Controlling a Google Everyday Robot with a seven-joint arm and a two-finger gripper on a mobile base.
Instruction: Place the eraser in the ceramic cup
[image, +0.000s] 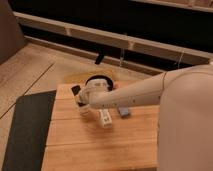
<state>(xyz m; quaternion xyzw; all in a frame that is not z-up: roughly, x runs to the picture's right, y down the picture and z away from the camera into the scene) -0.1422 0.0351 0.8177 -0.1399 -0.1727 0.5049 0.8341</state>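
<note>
My gripper (81, 101) is at the end of the white arm, which reaches in from the right over the far left part of the wooden board (75, 140). A small dark block, the eraser (76, 90), shows right at the gripper's left end. I cannot tell whether it is held or lying on the board. A cream-white round shape, the ceramic cup (84, 111), sits just below the gripper and is partly hidden by it.
A wider dark bowl (98, 80) stands behind the gripper at the board's far edge. A white bar with dark marks (105, 118) and a blue-grey piece (124, 111) lie under the arm. A dark mat (27, 130) lies left of the board. A railing runs behind.
</note>
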